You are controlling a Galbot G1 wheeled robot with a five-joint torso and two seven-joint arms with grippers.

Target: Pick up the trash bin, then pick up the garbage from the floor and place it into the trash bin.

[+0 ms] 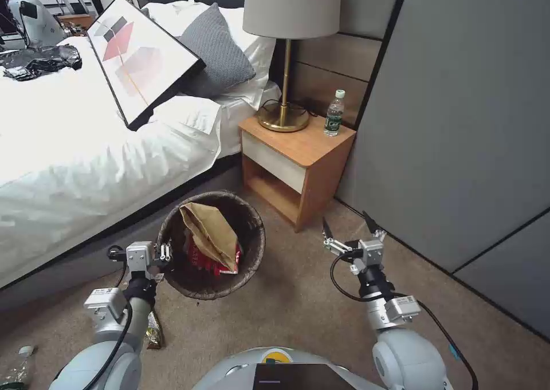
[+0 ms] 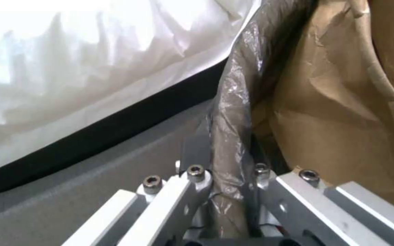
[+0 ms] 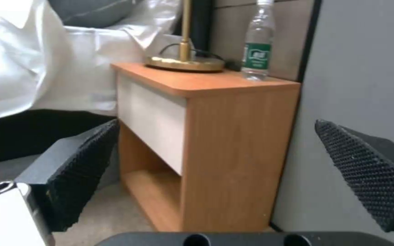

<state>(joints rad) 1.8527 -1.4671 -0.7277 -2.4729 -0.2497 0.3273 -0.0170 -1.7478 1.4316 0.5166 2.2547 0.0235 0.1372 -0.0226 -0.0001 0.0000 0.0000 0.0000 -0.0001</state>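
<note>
The trash bin (image 1: pixel 259 247), lined with a crinkled dark bag, sits beside the bed in the head view. My left gripper (image 1: pixel 166 252) is shut on its near-left rim; in the left wrist view the left gripper (image 2: pixel 226 177) pinches the bagged rim (image 2: pixel 233 112) between its fingers. Inside the bin lie a tan paper bag (image 1: pixel 209 229) (image 2: pixel 343 119) and red-and-white packets (image 1: pixel 200 259). A shiny brown snack wrapper (image 1: pixel 153 330) lies on the carpet by my left forearm. My right gripper (image 1: pixel 348 229) (image 3: pixel 224 167) hangs open and holds nothing, to the right of the bin, facing the nightstand.
The white bed (image 1: pixel 69 149) with a framed picture (image 1: pixel 143 58) runs along the left. A wooden nightstand (image 1: pixel 298 155) (image 3: pixel 233 136) holds a lamp (image 1: pixel 283 115) and a water bottle (image 1: pixel 334 113) (image 3: pixel 257 44). Grey wall panels (image 1: pixel 458 121) close the right. A plastic bottle (image 1: pixel 17 370) lies on the floor.
</note>
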